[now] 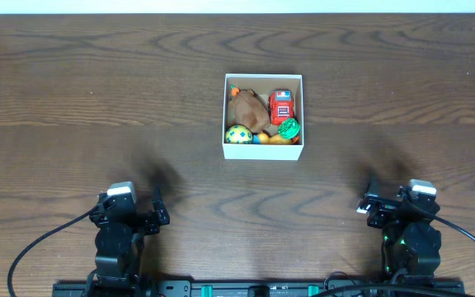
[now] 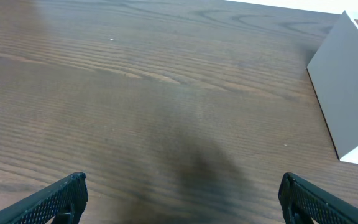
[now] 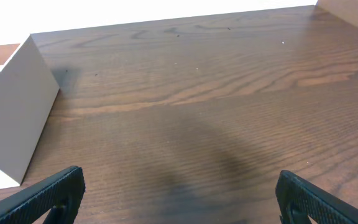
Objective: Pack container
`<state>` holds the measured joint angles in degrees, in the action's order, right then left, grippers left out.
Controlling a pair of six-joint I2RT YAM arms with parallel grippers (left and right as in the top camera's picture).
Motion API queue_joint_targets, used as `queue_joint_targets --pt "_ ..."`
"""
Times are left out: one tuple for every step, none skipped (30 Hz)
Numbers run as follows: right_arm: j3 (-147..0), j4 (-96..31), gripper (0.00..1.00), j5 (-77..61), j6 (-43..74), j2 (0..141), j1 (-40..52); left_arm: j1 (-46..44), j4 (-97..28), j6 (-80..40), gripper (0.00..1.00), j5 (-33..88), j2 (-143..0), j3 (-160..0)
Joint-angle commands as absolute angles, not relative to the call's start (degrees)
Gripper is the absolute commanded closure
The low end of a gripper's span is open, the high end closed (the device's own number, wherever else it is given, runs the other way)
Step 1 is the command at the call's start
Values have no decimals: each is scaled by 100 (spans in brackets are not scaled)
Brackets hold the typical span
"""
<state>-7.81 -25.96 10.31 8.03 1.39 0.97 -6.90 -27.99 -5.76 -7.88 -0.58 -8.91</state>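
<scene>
The container (image 1: 263, 152) is a small white box with a tan inside, at the table's middle. In it lie a brown plush toy (image 1: 247, 107), a red toy truck (image 1: 281, 106), a green-yellow spotted ball (image 1: 238, 134), a green piece (image 1: 290, 128) and an orange piece (image 1: 275, 139). My left gripper (image 1: 157, 216) rests at the front left, open and empty, its fingers wide apart in the left wrist view (image 2: 182, 198). My right gripper (image 1: 370, 208) rests at the front right, open and empty (image 3: 179, 196). The box's white wall shows in the left wrist view (image 2: 347, 87) and in the right wrist view (image 3: 14, 112).
The dark wooden table (image 1: 89, 99) stretches around the box on all sides. Black cables (image 1: 35, 247) run from both grippers' wrists outward to the front edge. A pale surface lies beyond the table's far edge (image 1: 237, 5).
</scene>
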Motion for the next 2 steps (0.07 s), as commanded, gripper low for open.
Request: queue_joint_targets --pt "-742 -2591 1 1024 720 80 67 -666 -2777 -523 2 -812 -23 -788" --pt "-742 -2591 1 1024 720 82 67 -666 -2777 -523 2 -812 -23 -788"
